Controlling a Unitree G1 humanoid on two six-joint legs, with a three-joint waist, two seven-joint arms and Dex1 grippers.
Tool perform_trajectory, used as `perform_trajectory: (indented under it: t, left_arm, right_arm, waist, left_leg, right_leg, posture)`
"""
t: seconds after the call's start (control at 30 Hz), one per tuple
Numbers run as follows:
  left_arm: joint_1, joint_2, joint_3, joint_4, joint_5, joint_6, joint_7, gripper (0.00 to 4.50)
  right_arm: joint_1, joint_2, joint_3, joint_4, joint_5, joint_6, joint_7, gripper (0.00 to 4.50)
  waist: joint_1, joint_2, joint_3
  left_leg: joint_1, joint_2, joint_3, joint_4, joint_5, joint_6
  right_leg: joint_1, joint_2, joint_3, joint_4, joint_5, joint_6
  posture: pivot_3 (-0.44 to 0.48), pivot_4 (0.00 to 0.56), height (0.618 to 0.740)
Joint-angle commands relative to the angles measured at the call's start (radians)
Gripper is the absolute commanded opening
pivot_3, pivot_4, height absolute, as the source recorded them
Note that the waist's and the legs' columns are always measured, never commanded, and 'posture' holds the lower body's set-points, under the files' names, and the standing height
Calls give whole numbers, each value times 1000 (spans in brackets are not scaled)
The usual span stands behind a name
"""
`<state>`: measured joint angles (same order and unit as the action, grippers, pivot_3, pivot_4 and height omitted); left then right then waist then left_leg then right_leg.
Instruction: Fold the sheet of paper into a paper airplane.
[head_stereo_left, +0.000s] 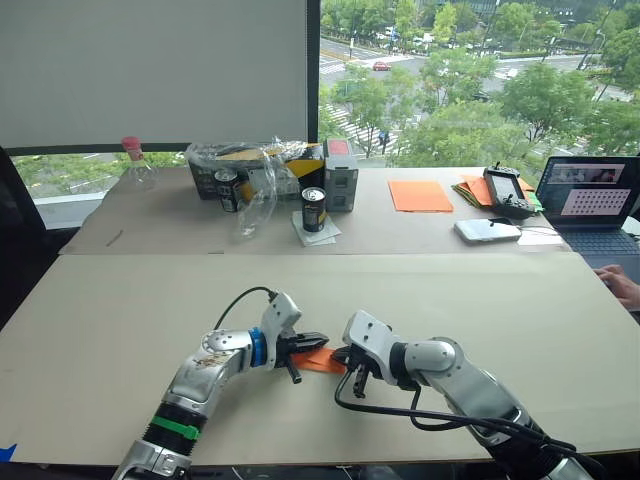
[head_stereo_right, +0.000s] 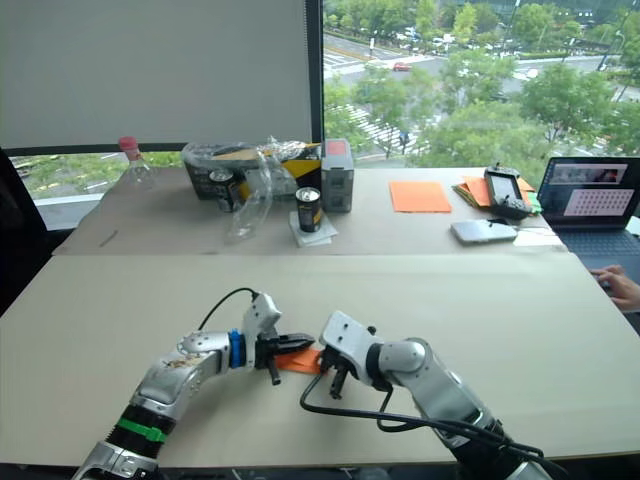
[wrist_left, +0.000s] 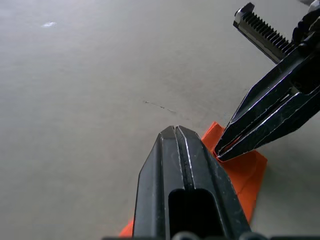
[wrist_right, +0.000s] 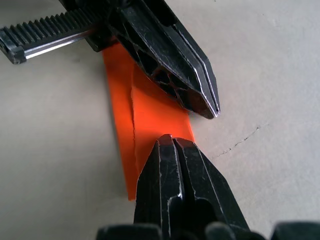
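The sheet of paper (head_stereo_left: 322, 361), folded into a small narrow orange wedge with a raised crease along its length (wrist_right: 150, 117), lies flat on the front table (head_stereo_left: 120, 320) between my two grippers. My left gripper (head_stereo_left: 318, 340) is shut, and its fingers are moving across above the paper, with the tips past its edge. My right gripper (head_stereo_left: 343, 358) is also shut and comes from the opposite side, with its tips (wrist_right: 167, 141) down on the paper's other end. The two grippers' tips almost meet beside the wedge (wrist_left: 242, 172). Part of the paper is hidden under the fingers.
On the back table stand two cans (head_stereo_left: 313, 209), a plastic-wrapped box (head_stereo_left: 255, 165), a bottle (head_stereo_left: 135, 165), a smooth orange sheet (head_stereo_left: 419, 195), a pile of papers (head_stereo_left: 474, 190), a controller (head_stereo_left: 507, 190) and a laptop (head_stereo_left: 590, 200). A person's hand (head_stereo_left: 622, 285) rests at the right edge.
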<state>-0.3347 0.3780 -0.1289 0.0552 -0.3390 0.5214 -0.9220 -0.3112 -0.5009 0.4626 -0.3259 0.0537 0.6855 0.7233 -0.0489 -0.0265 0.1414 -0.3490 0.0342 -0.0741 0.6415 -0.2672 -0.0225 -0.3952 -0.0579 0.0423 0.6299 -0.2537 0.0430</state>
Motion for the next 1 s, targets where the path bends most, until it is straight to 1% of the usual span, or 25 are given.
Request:
perform_trajectory:
  t: [0.03,0.1,0.17,0.27,0.43,0.57,0.67,0.77,0.83,0.9,0.97,1.0]
  left_arm:
    - [-3,68,95,-49,-51,0,-22,0]
    - [11,105,97,-44,-36,-11,-31,0]
    - [25,118,90,-38,-25,-22,-30,0]
    - [40,117,72,-39,-12,-30,-27,0]
    - [50,89,23,-46,4,-48,-19,0]
    - [54,99,-19,-22,52,-72,-17,0]
    - [66,134,-61,20,116,-64,-3,0]
    - [85,167,-97,62,146,-13,3,0]
    - [105,193,-130,59,106,73,-55,0]
    - [120,192,-124,54,47,171,-77,0]
    - [128,197,-123,62,51,164,-68,0]
    - [125,190,-105,72,46,146,-60,0]
  right_arm:
    - [27,-12,43,90,-26,60,2,24]
    - [20,-8,47,101,-28,54,5,24]
    - [14,-4,51,110,-30,49,7,24]
    - [10,-2,53,117,-33,45,11,24]
    - [10,-2,51,119,-37,45,11,24]
    - [15,-5,48,114,-38,48,9,24]
    - [18,-9,46,111,-40,47,7,24]
    - [19,-10,45,110,-40,47,5,24]
    - [16,-9,45,112,-40,47,3,24]
    - [12,-8,48,113,-39,49,1,24]
    - [7,-7,49,113,-39,51,-1,24]
    - [4,-5,49,114,-39,51,-2,24]
  waist:
    - [1,-1,1]
    - [1,-1,1]
    - [1,0,1]
    - [1,-2,2]
    - [2,-3,2]
    - [2,-3,2]
    - [2,-3,2]
    - [2,-1,1]
    - [0,1,-1]
    - [-1,2,-2]
    - [-1,4,-3]
    - [0,5,-3]
  left_leg:
    - [-1,0,-1,0,0,-1]
    - [-2,0,-1,0,1,-1]
    - [-2,0,-1,0,1,-1]
    - [-2,0,-1,0,1,-1]
    - [-3,0,-1,0,1,-1]
    - [-3,0,-1,0,1,-1]
    - [-3,0,-1,0,1,-1]
    - [-1,0,-1,0,1,-1]
    - [1,0,-1,0,1,-1]
    - [3,0,-1,0,0,0]
    - [7,0,-1,-1,-1,1]
    - [11,0,-1,-2,-1,2]
  right_leg:
    - [-1,0,0,0,0,0]
    - [-2,0,0,1,0,0]
    - [-2,0,0,1,0,0]
    - [-2,0,0,0,0,-1]
    - [-4,1,0,1,1,-2]
    - [-4,1,0,1,1,-2]
    - [-4,1,0,1,1,-2]
    - [-2,1,0,1,1,-2]
    - [0,0,0,0,1,-2]
    - [2,1,0,0,0,-3]
    - [7,0,0,0,-2,-2]
    - [7,0,0,0,-3,-3]
  posture:
    - [0,150,715]
    - [0,150,715]
    - [0,150,715]
    - [0,150,715]
    - [0,150,715]
    - [0,150,715]
    - [0,150,715]
    - [0,150,715]
    - [0,150,715]
    - [0,150,715]
    - [0,150,715]
    - [0,150,715]
